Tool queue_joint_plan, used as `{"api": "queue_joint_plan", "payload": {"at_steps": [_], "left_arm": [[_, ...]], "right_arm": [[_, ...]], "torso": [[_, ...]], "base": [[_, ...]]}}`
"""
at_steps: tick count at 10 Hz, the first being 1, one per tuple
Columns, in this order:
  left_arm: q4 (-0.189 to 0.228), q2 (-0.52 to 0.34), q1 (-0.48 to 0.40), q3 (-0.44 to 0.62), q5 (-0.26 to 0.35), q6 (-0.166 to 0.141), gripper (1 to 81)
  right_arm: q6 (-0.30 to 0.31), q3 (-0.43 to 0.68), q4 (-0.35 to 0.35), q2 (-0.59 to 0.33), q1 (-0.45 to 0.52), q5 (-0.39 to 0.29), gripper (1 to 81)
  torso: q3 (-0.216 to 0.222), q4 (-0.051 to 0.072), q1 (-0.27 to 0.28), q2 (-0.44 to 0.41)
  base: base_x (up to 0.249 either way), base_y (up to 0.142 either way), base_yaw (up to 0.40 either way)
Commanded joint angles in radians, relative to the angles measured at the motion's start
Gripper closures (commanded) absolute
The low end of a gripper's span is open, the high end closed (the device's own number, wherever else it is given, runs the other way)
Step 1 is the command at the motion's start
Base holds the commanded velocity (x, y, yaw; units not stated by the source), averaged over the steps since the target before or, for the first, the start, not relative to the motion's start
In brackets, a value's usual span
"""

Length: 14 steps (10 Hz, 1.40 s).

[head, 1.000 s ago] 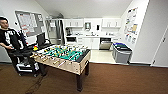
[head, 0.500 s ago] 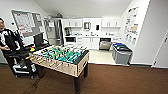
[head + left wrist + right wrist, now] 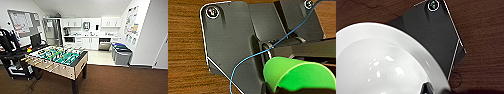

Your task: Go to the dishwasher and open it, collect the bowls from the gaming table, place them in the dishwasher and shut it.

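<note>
A bright green cup (image 3: 298, 75) hangs over the brown wood floor in the left wrist view, and my left gripper (image 3: 275, 88) is shut on its rim. In the right wrist view a glossy white bowl (image 3: 378, 62) hangs over the same floor, with my right gripper (image 3: 427, 88) shut on its edge. The dishwasher (image 3: 105, 46) stands far off in the kitchen under the white counter; a dark gap shows above its steel front. The gaming table is in view.
A table-football table (image 3: 60, 60) with a green field stands close ahead on the left. A control rig (image 3: 7, 41) is at the far left. Grey bins (image 3: 121, 53) stand by the right wall. Open floor runs to the right of the table-football table toward the kitchen.
The whole head view has shifted slightly. The table-football table now sits a little further left and nearer, so the camera has moved. The things themselves have not moved.
</note>
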Motion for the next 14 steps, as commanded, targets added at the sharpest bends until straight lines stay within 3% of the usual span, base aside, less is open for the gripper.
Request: {"api": "queue_joint_plan", "payload": {"at_steps": [1, 14], "left_arm": [[0.005, 0.007, -0.047, -0.001, 0.046, 0.001, 81.1], [0.008, 0.008, -0.047, -0.001, 0.046, 0.001, 81.1]], "right_arm": [[-0.004, -0.002, -0.015, -0.006, 0.048, -0.046, 81.1], [-0.004, -0.005, -0.021, -0.002, 0.047, -0.046, 81.1]], "torso": [[0.000, 0.000, 0.000, 0.000], [0.000, 0.000, 0.000, 0.000]], "base": [[0.139, -0.095, 0.000], [0.140, -0.094, 0.000]]}}
